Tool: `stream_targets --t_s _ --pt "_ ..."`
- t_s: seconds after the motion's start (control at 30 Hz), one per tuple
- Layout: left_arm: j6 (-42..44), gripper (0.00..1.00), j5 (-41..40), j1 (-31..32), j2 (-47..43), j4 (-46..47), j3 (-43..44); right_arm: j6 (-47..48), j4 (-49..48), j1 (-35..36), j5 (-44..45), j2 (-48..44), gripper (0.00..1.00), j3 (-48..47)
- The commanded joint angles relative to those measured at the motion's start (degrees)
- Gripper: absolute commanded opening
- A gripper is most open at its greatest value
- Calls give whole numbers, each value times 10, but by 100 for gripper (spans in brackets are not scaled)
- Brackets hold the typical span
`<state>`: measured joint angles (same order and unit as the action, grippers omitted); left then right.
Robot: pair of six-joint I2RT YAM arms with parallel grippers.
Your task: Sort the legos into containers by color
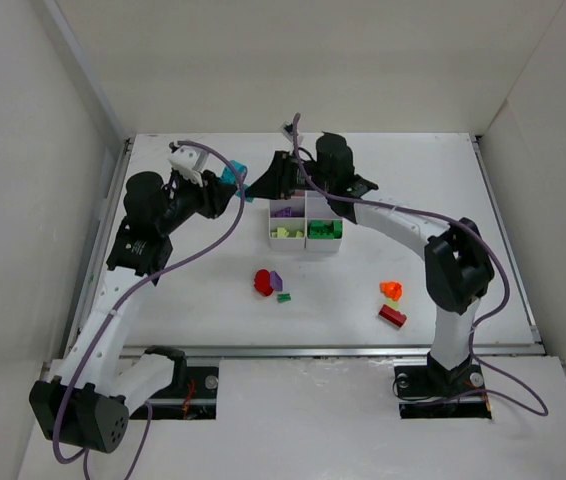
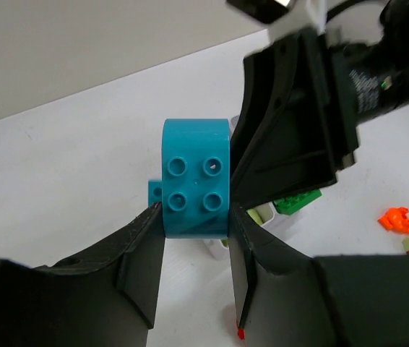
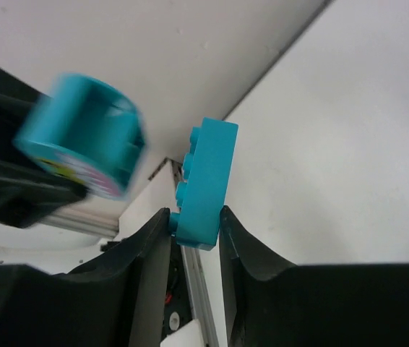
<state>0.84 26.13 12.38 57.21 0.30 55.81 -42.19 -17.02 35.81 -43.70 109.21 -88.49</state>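
My left gripper [image 2: 196,217] is shut on a rounded cyan lego [image 2: 196,184], held above the table left of the containers [image 1: 303,250]. My right gripper [image 3: 194,213] is shut on a flat cyan lego [image 3: 206,181], its jaws touching both faces. The two grippers are close but apart [image 1: 246,188]. The white tray holds purple [image 1: 285,211], yellow-green [image 1: 288,232] and green [image 1: 323,230] legos in separate compartments. The right arm hides the tray's far right part.
Loose on the table in front of the tray lie a red lego [image 1: 262,283], a purple one [image 1: 276,279] and a small green one [image 1: 284,297]. Further right lie an orange lego [image 1: 391,290] and a red one [image 1: 393,317].
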Motion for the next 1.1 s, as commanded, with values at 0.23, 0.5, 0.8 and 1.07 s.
stream_targets --t_s 0.23,0.5,0.8,1.07 --pt "-55 0 30 3 -15 79 18 46 44 -19 81 -57 0 79" --pt "-49 0 -11 3 -15 59 6 192 281 -36 287 -109 0 40" --pt "-16 0 -41 3 -15 52 -46 297 458 -36 518 -144 0 -2" --pt "-4 0 -51 3 -25 52 -82 302 472 -42 521 -149 0 3"
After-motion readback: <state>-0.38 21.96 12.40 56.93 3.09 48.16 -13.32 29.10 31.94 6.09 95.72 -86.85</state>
